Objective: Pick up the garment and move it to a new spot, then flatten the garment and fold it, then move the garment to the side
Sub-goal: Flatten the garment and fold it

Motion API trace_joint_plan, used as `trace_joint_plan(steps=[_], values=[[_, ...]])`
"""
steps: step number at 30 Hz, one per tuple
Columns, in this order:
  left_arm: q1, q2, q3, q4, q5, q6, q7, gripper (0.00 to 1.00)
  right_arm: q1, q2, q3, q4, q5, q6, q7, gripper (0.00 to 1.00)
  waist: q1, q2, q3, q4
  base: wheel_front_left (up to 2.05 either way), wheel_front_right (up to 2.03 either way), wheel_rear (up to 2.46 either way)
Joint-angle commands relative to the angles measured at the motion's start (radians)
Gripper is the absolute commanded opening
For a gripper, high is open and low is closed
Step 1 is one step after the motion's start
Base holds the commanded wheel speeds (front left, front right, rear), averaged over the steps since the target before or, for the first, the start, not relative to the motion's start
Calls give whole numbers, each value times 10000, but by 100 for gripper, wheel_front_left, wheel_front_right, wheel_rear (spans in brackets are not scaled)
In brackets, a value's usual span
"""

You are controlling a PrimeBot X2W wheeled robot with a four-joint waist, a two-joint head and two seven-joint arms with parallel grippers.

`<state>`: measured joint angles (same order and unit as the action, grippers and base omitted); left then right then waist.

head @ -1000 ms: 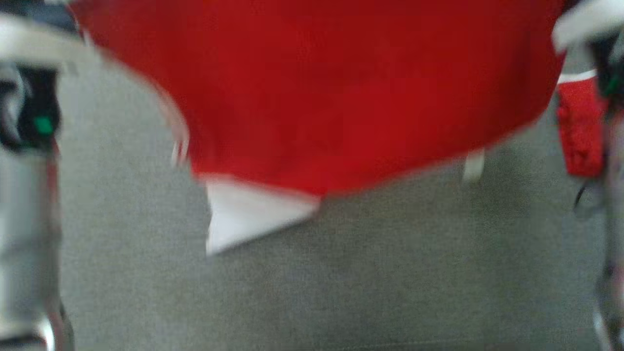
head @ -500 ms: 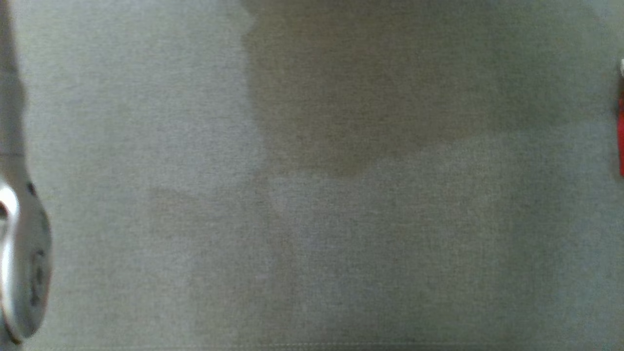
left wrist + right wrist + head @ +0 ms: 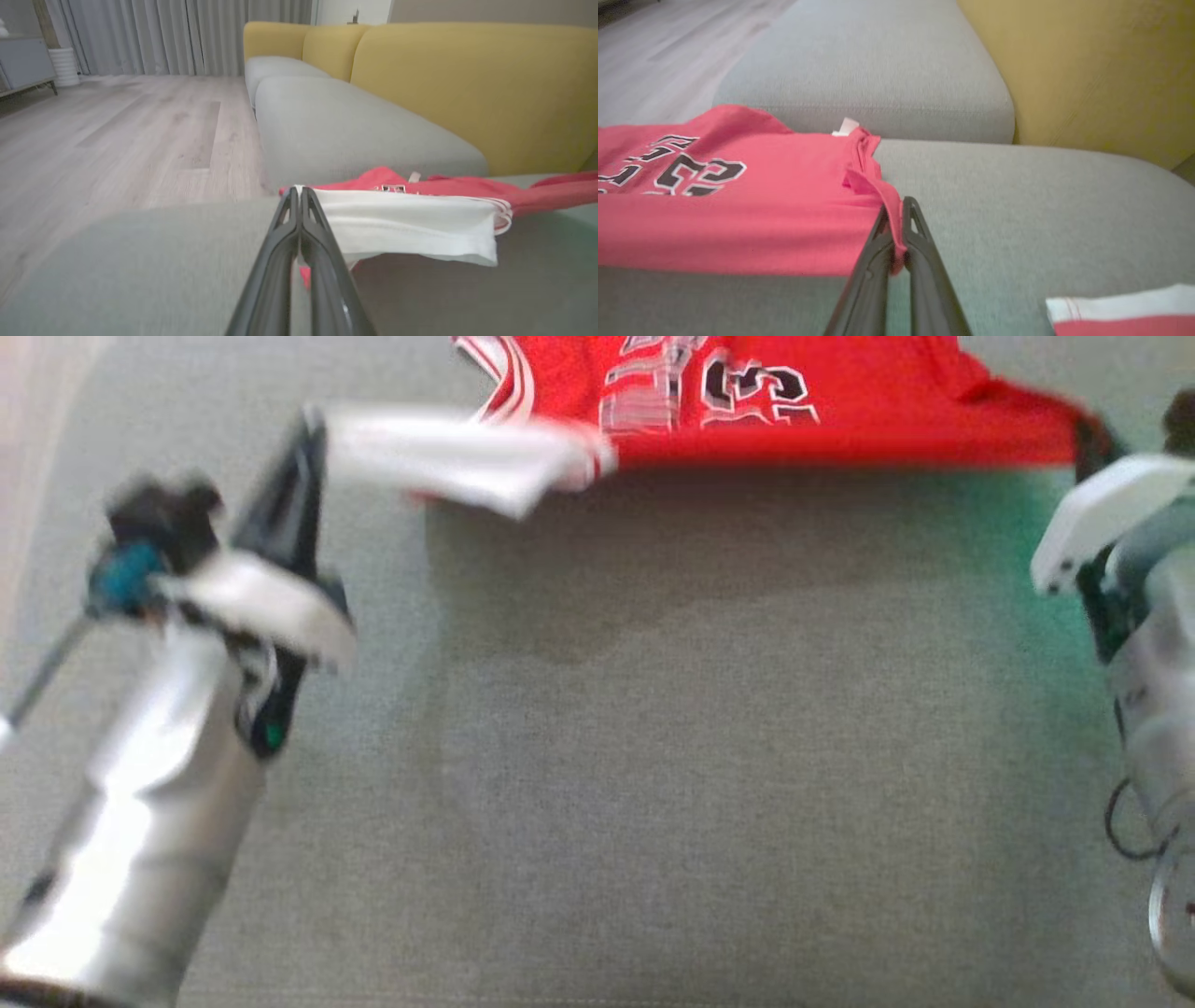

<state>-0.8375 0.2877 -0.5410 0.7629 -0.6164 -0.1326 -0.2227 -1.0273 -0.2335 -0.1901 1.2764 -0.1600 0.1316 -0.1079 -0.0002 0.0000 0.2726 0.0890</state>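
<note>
The garment (image 3: pixel 840 420) is a red jersey with black-and-white numbers and a white sleeve, stretched between my two grippers along the far part of the grey sofa seat (image 3: pixel 653 756). My left gripper (image 3: pixel 313 429) is shut on the white sleeve edge. In the left wrist view that gripper (image 3: pixel 297 190) pinches the white cloth of the garment (image 3: pixel 411 224). My right gripper (image 3: pixel 1088 439) is shut on the red corner at the other end. In the right wrist view this gripper (image 3: pixel 896 210) has a strip of the garment (image 3: pixel 738 210) caught between its fingers.
A yellow sofa back (image 3: pixel 467 84) rises behind the grey cushions (image 3: pixel 878 70). Wooden floor (image 3: pixel 117 130) and grey curtains (image 3: pixel 163 32) lie beyond the seat's end. A white-and-red piece of cloth (image 3: pixel 1120 308) shows at the lower right of the right wrist view.
The head view has shifted a lot and is blurred. The garment hung close to the camera, then left the picture, and now lies stretched low at the far edge between both grippers.
</note>
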Motion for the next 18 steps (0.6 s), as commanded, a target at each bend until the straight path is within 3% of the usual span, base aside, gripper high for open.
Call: trace_joint_plan(steps=[1,11,18], values=[[-236,677,189,-367,-111,21,-98,0,-191,-92,171,-274,-49,-9,38,0,2,0,-231,54,0,0,0],[2102,1933,-1893,-1774,-1103,20,779,0,1229,-219,492,97,900,-9,1533,0,2,0,-1414,193,0,0,0],[3146,2974,-2696,-2936,-1773,20,1730,0,2230,-240,1273,126,1771,-9,2209,0,2,0,-2211,98,0,0,0]])
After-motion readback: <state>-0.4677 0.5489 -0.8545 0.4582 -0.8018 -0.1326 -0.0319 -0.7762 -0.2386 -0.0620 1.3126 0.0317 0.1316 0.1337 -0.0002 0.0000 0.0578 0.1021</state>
